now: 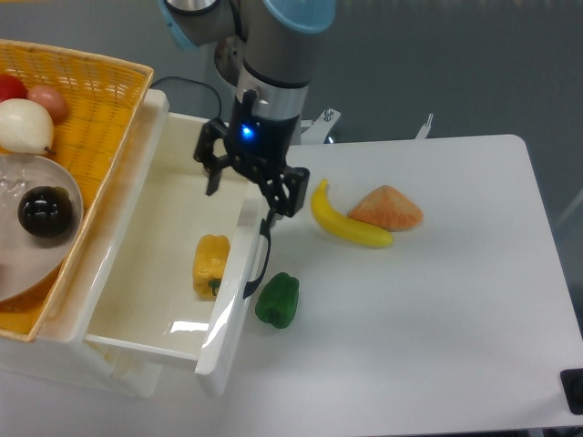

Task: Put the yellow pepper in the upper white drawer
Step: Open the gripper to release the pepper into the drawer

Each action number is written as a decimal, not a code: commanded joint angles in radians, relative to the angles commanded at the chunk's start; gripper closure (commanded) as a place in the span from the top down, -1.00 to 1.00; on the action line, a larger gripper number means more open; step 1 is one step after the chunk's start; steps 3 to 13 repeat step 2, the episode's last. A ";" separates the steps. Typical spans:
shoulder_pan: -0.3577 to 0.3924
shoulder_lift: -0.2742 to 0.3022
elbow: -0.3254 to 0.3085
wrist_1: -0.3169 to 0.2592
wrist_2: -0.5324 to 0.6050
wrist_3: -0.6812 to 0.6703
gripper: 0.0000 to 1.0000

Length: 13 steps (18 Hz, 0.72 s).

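Lying inside upper white drawer (137, 300): yellow pepper (210, 263)

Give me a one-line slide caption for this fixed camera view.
Yellow pepper lies inside the open upper white drawer while the empty, open gripper hangs above its front edge.

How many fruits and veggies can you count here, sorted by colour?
Yellow: 2, the yellow pepper inside the upper white drawer and the banana on the table.
Green: 1, the green pepper.
Orange: 1, a wedge-shaped piece.
White: 1, an onion-like bulb in the basket.
Red or pink: 2, partly hidden.
Black: 1, a round item.
Total: 8.
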 joint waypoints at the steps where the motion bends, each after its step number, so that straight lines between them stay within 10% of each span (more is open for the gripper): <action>1: 0.002 -0.008 0.000 0.002 0.005 0.014 1.00; 13: 0.008 -0.011 -0.002 0.006 0.006 0.025 1.00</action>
